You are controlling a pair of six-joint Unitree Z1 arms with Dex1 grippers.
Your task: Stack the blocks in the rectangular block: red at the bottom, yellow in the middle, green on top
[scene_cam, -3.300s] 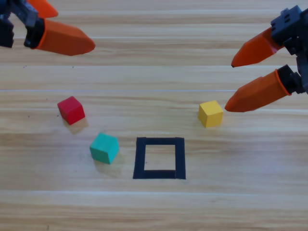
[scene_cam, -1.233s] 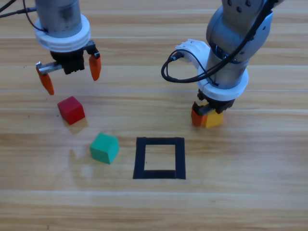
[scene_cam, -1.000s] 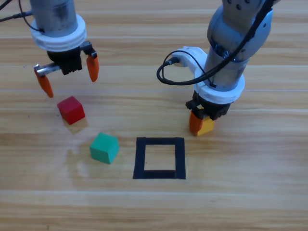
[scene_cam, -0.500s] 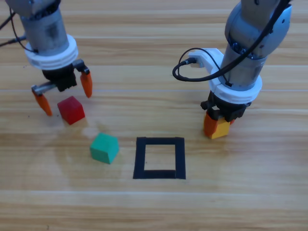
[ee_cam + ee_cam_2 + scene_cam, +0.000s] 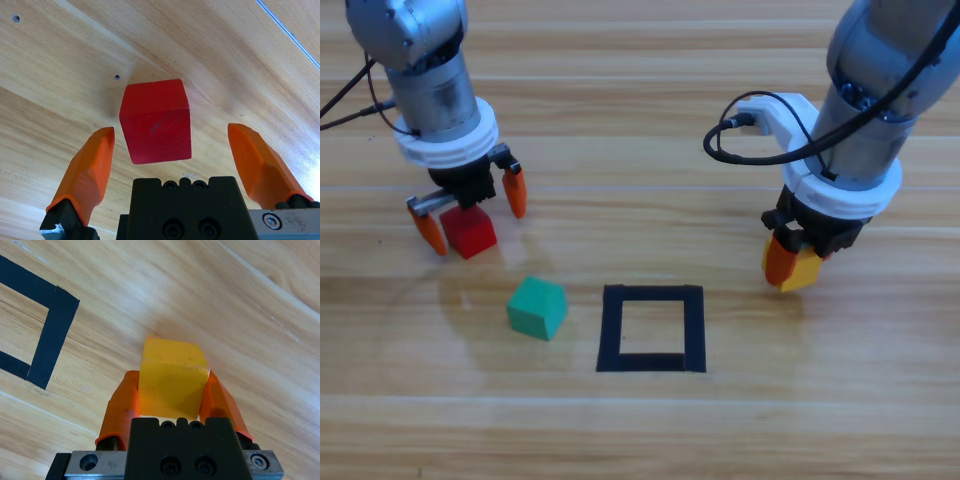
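Note:
The red cube (image 5: 470,231) (image 5: 156,120) rests on the table at the left, and my left gripper (image 5: 472,215) (image 5: 175,150) stands open around it, one jaw on each side with a gap to both. My right gripper (image 5: 792,263) (image 5: 170,390) is shut on the yellow cube (image 5: 802,271) (image 5: 171,384), right of the black tape square (image 5: 651,328) (image 5: 42,330). The teal-green cube (image 5: 537,307) lies on the table just left of the square, below the red one.
The right arm's black cable (image 5: 745,145) loops out to the left of its wrist. Wooden table (image 5: 640,430) stretches bare in front of the tape square.
My left gripper has come down and now straddles the red cube. My right gripper, holding the yellow cube, has shifted to the right and slightly toward the front.

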